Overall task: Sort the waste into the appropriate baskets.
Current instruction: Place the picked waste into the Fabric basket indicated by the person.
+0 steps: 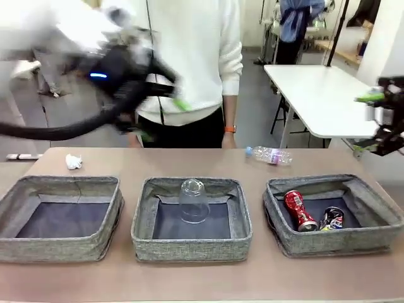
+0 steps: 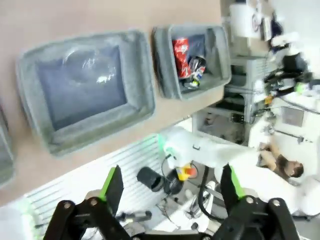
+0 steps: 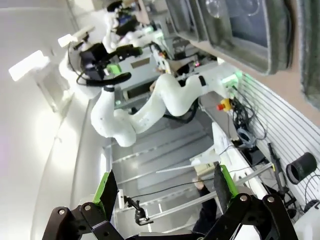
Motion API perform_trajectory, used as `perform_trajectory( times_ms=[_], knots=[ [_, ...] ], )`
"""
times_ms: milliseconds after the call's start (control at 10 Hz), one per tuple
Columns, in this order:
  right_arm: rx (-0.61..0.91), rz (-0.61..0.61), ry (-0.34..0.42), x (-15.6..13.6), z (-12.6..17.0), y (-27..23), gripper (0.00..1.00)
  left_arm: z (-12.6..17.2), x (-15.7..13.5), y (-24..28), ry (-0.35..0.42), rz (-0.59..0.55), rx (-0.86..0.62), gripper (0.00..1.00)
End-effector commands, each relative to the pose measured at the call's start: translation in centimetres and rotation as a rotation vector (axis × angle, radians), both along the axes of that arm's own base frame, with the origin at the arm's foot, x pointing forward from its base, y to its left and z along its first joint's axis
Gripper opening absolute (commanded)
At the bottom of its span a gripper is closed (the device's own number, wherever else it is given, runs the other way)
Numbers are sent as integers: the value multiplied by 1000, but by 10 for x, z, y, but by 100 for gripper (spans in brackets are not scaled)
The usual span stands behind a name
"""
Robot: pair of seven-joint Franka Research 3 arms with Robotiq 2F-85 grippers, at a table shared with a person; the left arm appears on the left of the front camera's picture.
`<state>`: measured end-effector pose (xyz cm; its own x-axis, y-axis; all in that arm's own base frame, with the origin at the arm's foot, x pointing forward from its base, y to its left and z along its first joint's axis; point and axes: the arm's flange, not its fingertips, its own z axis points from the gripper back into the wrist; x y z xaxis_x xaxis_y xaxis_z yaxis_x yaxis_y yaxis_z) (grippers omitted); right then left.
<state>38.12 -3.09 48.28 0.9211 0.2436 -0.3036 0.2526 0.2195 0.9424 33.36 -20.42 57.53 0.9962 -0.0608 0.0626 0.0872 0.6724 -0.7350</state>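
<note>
- Nearest, along the front of the desk (image 1: 202, 278): three grey woven baskets in a row, all low beneath the two raised hands.
- Left basket (image 1: 57, 249), on the left hand's side: nothing visible on its dark bottom.
- Middle basket (image 1: 189, 249), between the two hands: clear plastic cup (image 1: 193, 201) inside, apparently mouth down.
- Right basket (image 1: 328, 243), below and inward of the right hand: red soda can (image 1: 300, 210) lying close beside dark crushed can (image 1: 332, 218); touching or not, cannot tell.
- Farther back, loose on the desk: crumpled white paper wad (image 1: 74, 162), below the left hand and to its outer side, behind the left basket.
- Also loose: clear bottle (image 1: 270, 154) on its side, pink label, blue cap, between the hands and nearer the right one.
- Left hand (image 1: 165, 118): raised over the desk's far edge, blurred in the front view. Sharper in the wrist view: left hand (image 2: 171, 167) released, fingers spread wide, nothing between them.
- Right hand (image 1: 358, 123): raised off the desk's right side, released, carrying nothing. Right wrist view agrees: right hand (image 3: 163, 170) with only background between the fingers.
- Farthest: person (image 1: 199, 63) standing at the far side, just behind the left hand.
- Judged progress: past halfway. Cup and both cans binned; paper wad and bottle left. Left basket unused, presumably for the paper; bottle likely bound for the cup's basket.
</note>
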Motion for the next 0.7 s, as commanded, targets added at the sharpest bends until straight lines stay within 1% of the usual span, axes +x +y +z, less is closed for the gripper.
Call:
perform_trajectory(
  times_ms=[0,100,200,400,500,600],
  knots=[
    [31,7,-9,7,-8,29,100,-10,-20,74,101,105,10,100],
    [65,10,-31,11,-12,44,100,-13,-38,119,82,129,-121,100],
    [106,3,-40,13,-12,47,100,-16,-54,137,75,166,-136,100],
    [87,-58,-76,18,-11,34,100,-35,-90,171,-26,247,-294,100],
    [89,-93,-84,17,-6,15,100,-58,-107,185,9,326,-341,100],
    [100,-126,-91,15,-2,-2,100,-83,-124,197,27,383,-393,100]
  ],
)
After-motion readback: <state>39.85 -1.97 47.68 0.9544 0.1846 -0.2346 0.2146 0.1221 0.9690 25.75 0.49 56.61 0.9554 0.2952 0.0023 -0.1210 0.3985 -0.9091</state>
